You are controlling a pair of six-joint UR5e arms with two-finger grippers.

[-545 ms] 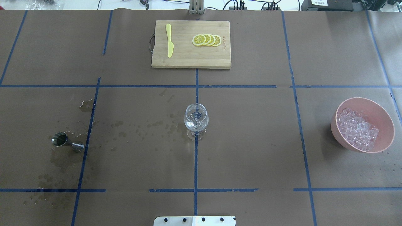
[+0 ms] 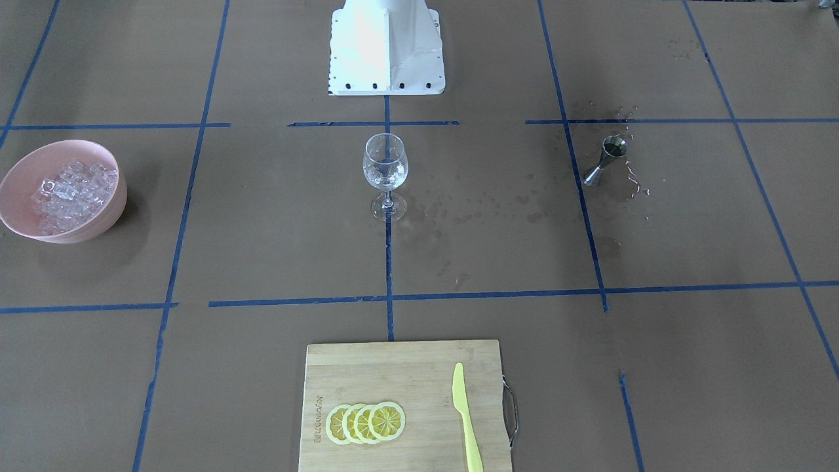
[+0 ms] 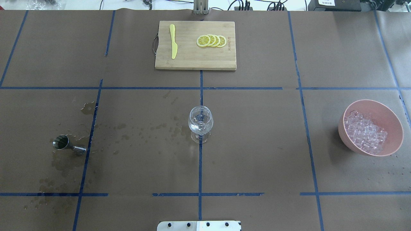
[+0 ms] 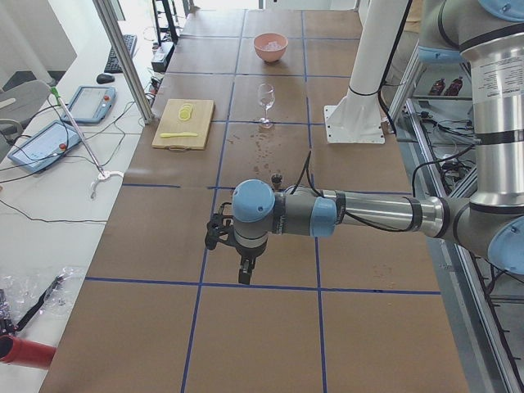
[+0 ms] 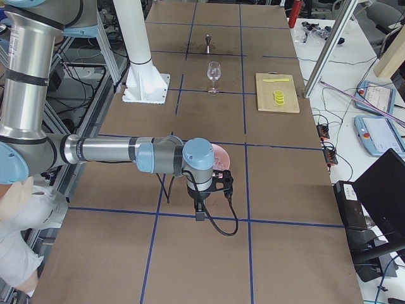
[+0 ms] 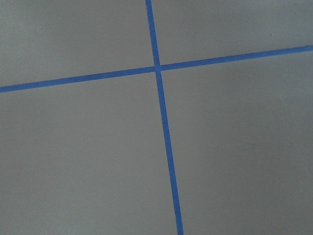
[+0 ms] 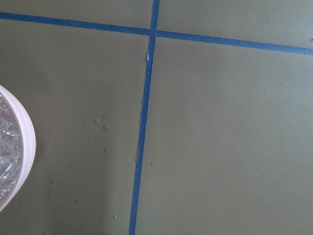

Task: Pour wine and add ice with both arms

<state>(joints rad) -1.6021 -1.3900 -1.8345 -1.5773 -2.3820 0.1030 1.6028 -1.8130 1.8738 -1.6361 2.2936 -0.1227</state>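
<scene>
The clear stemmed wine glass (image 3: pixel 200 123) stands upright at the middle of the brown papered surface (image 3: pixel 257 154), reachable from either side. The small steel jigger (image 3: pixel 69 145), dark inside, sits toward the left edge, for the left gripper (image 4: pixel 244 272). The pink bowl (image 3: pixel 396 123) of clear ice cubes (image 3: pixel 364 133) sits by the right edge, for the right gripper (image 5: pixel 200 210). Both grippers hover well apart from these, and I cannot tell how their fingers are set.

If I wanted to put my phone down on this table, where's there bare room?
The widest bare, dry patch lies between the wine glass and the pink bowl of ice. Both far corners beside the cutting board are bare too. Avoid the stretch between the glass and the small steel measuring cup: it is dotted with wet splashes.
</scene>
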